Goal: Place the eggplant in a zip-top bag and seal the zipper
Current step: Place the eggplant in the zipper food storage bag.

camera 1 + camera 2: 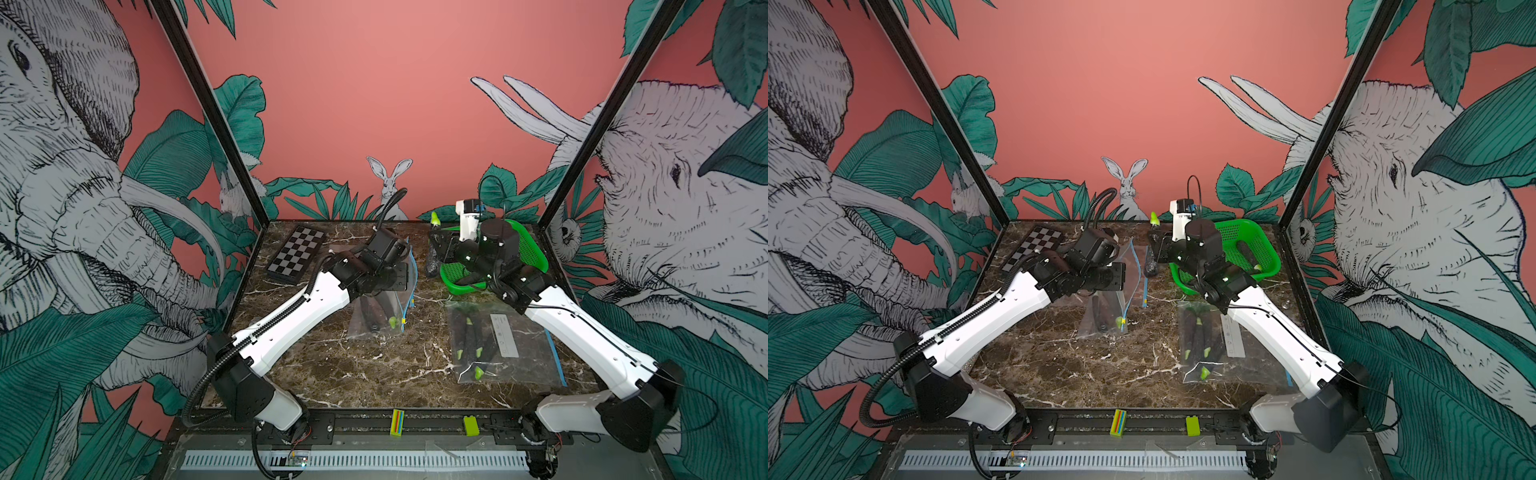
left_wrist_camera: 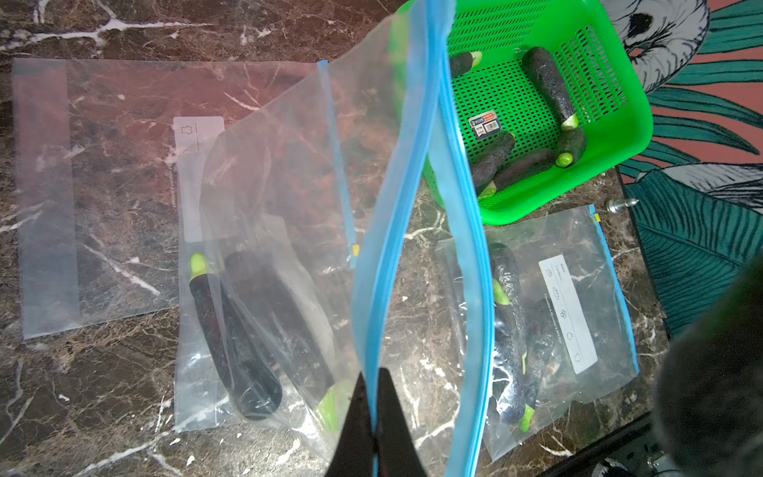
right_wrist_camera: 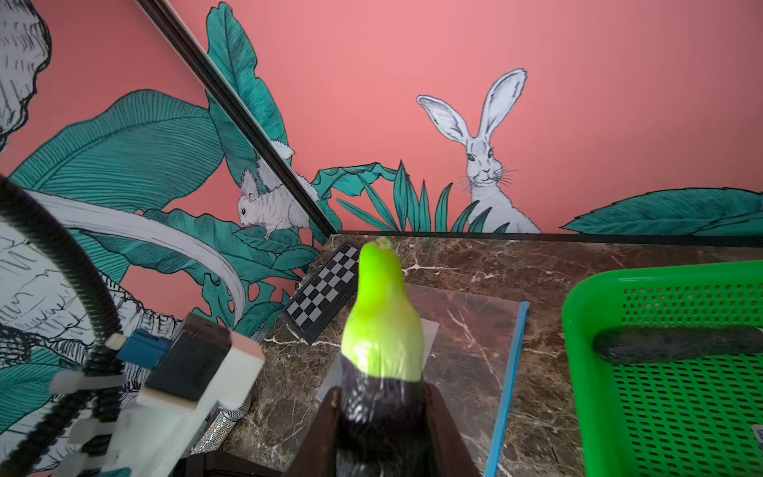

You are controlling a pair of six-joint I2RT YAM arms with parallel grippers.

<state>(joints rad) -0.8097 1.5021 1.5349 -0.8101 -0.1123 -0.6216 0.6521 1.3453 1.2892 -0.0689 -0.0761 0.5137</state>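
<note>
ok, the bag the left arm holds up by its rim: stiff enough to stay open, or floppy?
Likely floppy: the bag drapes in wrinkles from one pinch by the left gripper, jaws shut on a zipper rim. The rims bow apart, so the mouth may hold, yet could fold when the eggplant pushes in.

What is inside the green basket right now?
Several dark eggplants with green stems lie loose in the green basket, plus a small label sticker on its floor. The held bag covers one side, so an exact count is uncertain.
</note>
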